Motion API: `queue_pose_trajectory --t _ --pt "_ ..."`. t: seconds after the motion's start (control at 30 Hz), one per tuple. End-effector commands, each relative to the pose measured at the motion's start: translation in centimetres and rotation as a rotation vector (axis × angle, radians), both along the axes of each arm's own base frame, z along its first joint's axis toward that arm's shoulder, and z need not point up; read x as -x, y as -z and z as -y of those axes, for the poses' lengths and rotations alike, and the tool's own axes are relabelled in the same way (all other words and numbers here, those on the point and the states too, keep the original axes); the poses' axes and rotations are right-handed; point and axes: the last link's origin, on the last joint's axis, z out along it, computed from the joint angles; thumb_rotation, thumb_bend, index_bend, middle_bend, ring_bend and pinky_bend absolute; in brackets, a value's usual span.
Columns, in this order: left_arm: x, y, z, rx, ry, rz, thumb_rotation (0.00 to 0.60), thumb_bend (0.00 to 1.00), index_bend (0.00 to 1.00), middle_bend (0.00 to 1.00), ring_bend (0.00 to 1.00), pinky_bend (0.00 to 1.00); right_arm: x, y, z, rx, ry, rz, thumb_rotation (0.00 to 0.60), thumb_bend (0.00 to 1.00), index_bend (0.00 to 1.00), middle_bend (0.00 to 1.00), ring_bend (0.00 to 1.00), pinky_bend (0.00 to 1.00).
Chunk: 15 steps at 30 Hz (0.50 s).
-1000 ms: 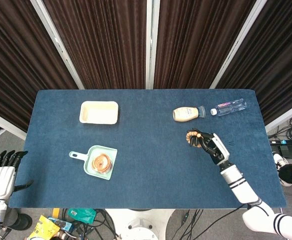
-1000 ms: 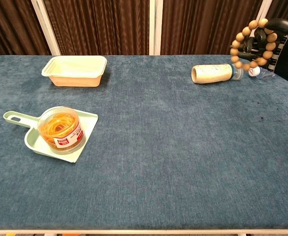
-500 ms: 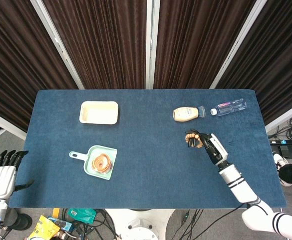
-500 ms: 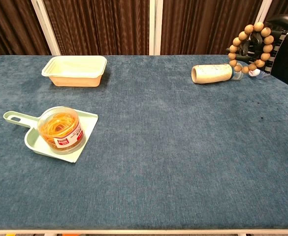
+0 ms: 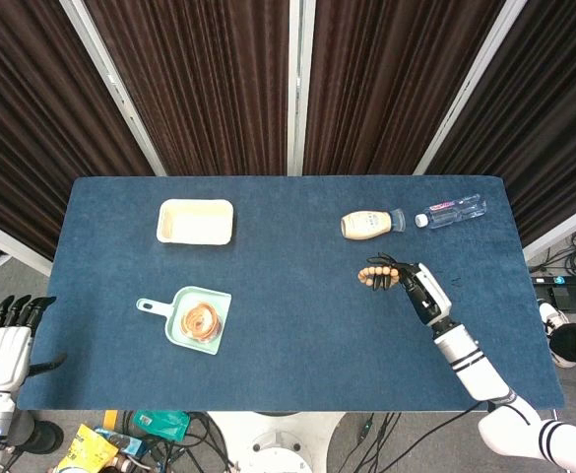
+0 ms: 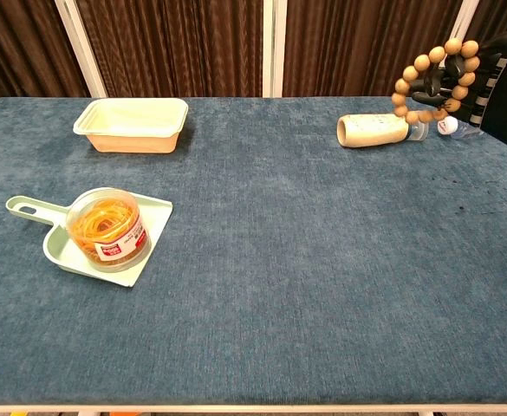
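My right hand (image 5: 417,290) hangs above the right half of the blue table (image 5: 297,325) and holds a bracelet of wooden beads (image 6: 432,80); the ring of beads dangles from its dark fingers (image 6: 455,83) in the air. In the head view the bracelet (image 5: 376,273) shows just left of the hand. A cream bottle (image 6: 373,130) lies on its side beyond it. My left hand (image 5: 4,345) stays off the table's left front corner with fingers apart, holding nothing.
A clear plastic water bottle (image 5: 452,210) lies at the far right behind the cream bottle. A cream tray (image 6: 133,124) stands at the back left. A mint dustpan (image 6: 62,247) at the front left carries a tub of rubber bands (image 6: 107,227).
My right hand has drifted a little left with the bead bracelet, which has swung slightly. The left hand has not moved.
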Motion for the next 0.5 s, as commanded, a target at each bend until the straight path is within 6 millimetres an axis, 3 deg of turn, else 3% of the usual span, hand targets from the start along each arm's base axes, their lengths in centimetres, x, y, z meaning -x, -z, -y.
queue_pose_trajectory --t 0.03,0.2,0.5 --pt "0.00 0.07 -0.04 0.002 0.000 0.001 0.600 0.00 0.16 0.16 0.08 0.01 0.04 -0.07 -0.07 0.004 -0.004 -0.004 0.283 0.99 0.64 0.57 0.20 0.00" --pt "0.05 0.15 -0.06 0.003 0.000 0.004 0.600 0.00 0.16 0.16 0.08 0.01 0.15 -0.26 -0.13 0.004 -0.009 -0.010 0.367 1.00 0.58 0.57 0.20 0.00" --pt "0.14 0.24 -0.02 0.005 -0.002 0.007 0.600 0.00 0.16 0.16 0.08 0.01 0.37 -0.32 -0.10 -0.005 -0.011 -0.017 0.377 1.00 0.50 0.50 0.18 0.00"
